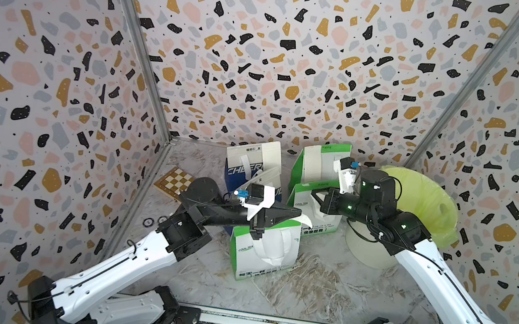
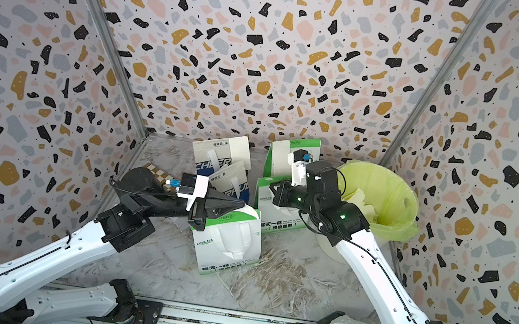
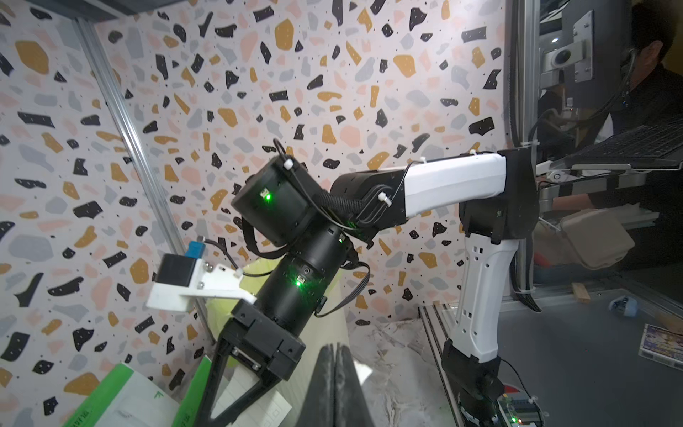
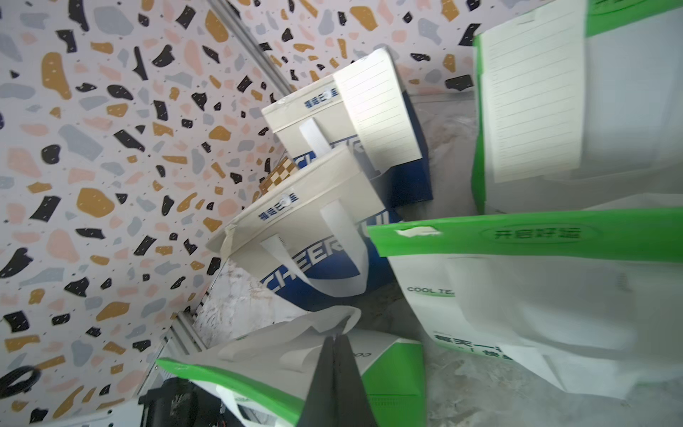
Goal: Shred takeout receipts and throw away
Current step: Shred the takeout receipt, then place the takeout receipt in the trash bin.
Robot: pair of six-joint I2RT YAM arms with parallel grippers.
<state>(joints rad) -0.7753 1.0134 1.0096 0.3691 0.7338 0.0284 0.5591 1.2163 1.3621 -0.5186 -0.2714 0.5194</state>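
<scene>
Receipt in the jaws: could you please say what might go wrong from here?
The left jaws look shut on the receipt beside the top of the front green bag; it may pull free instead of tearing. Torn pieces could land on the table, because the bin stands off to the side.

Grey marbled tabletop (image 1: 337,288), three green-and-white bags (image 1: 262,258), two blue-and-white bags (image 1: 251,158), lined bin (image 1: 420,209), chessboard (image 1: 173,181)

- The left gripper (image 1: 297,214) is held roughly level and pointed toward the right arm, with its jaws pressed together.
- The right gripper (image 4: 334,345) is reached inward toward the left arm, with its jaws likewise closed.
- Both arms are bent at the elbows.
</scene>
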